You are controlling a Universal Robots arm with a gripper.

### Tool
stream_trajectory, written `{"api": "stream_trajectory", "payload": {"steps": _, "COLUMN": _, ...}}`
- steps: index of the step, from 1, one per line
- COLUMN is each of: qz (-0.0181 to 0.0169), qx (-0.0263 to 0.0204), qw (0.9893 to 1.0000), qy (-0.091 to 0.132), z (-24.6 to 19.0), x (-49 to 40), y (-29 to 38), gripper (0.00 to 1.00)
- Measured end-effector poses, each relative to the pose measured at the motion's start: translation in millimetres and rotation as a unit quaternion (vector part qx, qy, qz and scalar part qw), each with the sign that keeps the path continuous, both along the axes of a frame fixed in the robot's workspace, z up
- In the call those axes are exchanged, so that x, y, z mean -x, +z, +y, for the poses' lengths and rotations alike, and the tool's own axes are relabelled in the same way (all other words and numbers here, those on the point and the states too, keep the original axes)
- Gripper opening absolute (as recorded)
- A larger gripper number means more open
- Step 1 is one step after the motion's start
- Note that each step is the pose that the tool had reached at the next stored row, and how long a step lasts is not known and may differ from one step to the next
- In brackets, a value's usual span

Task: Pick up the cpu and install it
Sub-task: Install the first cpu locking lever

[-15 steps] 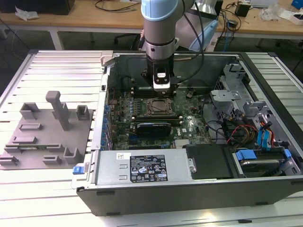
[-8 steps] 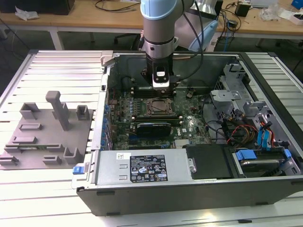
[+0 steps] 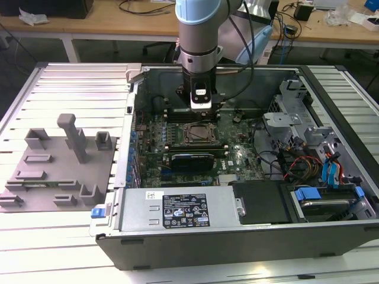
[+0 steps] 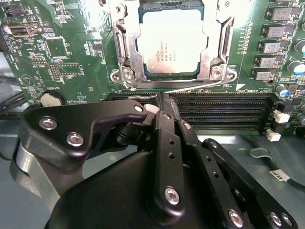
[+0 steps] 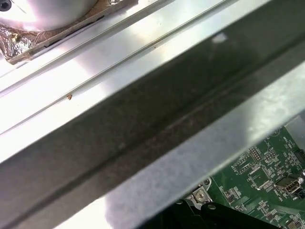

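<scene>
**Chip seated in its socket, arm poised above the board**

In the second wrist view the cpu [image 4: 170, 42] lies flat inside the metal socket frame [image 4: 121, 47] at the top centre of the frame, its pale silvery top facing up and the frame's rails running along both of its sides. Just below the socket sit the long black memory slots [image 4: 224, 109] on the green motherboard [image 4: 62, 52].

The gripper [image 4: 159, 102] takes up the lower half of that view. Its black fingers [image 4: 167, 138] lie pressed together with no gap between them, and nothing is held in them; the tips point toward the near edge of the socket, over the memory slots, apart from the chip.

In the exterior view the arm [image 3: 200, 35] comes down from the top centre into the open computer case [image 3: 237, 242], its wrist hanging just above the socket [image 3: 196, 134] in the middle of the board. A grey fixture block [image 3: 59, 165] (with several upright posts) rests on the ribbed table [image 3: 35, 236] at the left of the frame, well apart from the case.

The first wrist view looks along a metal case wall [image 5: 157, 129], with a corner of green board at lower right.
</scene>
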State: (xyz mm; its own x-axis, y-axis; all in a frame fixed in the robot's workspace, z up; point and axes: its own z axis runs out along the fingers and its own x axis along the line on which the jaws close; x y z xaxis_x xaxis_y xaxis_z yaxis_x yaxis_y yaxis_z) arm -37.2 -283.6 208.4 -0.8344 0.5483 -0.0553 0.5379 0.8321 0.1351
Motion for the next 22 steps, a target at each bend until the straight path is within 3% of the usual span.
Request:
{"api": "stream_trajectory", "payload": {"steps": 12, "qz": -0.0031, "qx": 0.0011, "qw": 1.0, "qy": 0.0, "z": -0.7, "x": 0.1, "y": -4.6, "gripper": 0.11}}
{"api": "stream_trajectory", "payload": {"steps": 22, "qz": -0.0041, "qx": 0.0035, "qw": 1.0, "qy": 0.0, "z": -5.4, "x": 0.0, "y": -7.0, "gripper": 0.11}}
